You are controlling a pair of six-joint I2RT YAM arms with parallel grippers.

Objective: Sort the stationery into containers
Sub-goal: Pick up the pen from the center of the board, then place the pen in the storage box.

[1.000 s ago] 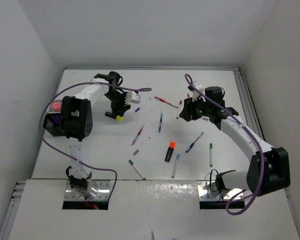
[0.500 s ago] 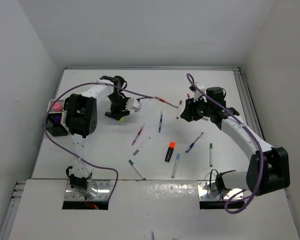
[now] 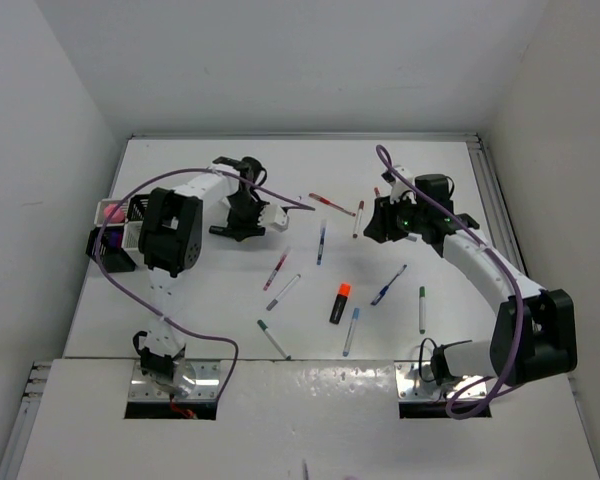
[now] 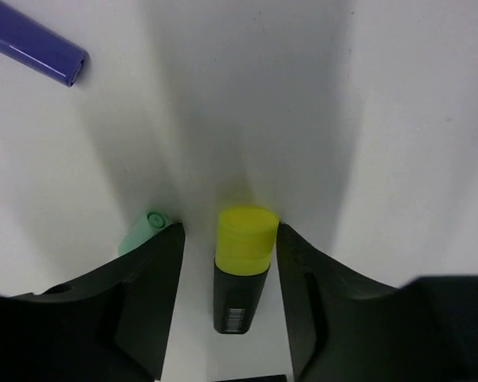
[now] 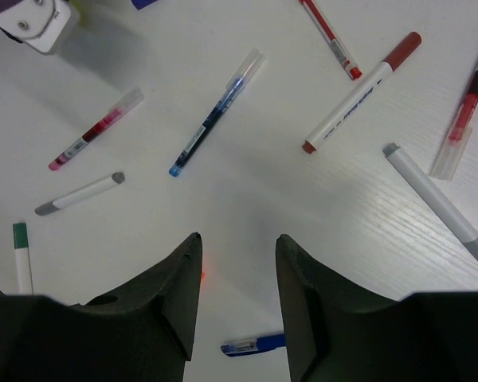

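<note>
The left hand (image 4: 229,232) stood spread around the yellow highlighter (image 4: 243,243) on the surface (image 4: 390,119), so it should, I think, first centre itself, then close across the black body without catching the green pen (image 4: 147,229) beside one finger.

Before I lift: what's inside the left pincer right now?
A yellow highlighter lies in the left pincer, between its fingers, cap outward. A green pen end sits just outside one finger. The highlighter's rear end is in view, but firm contact cannot be confirmed.
</note>
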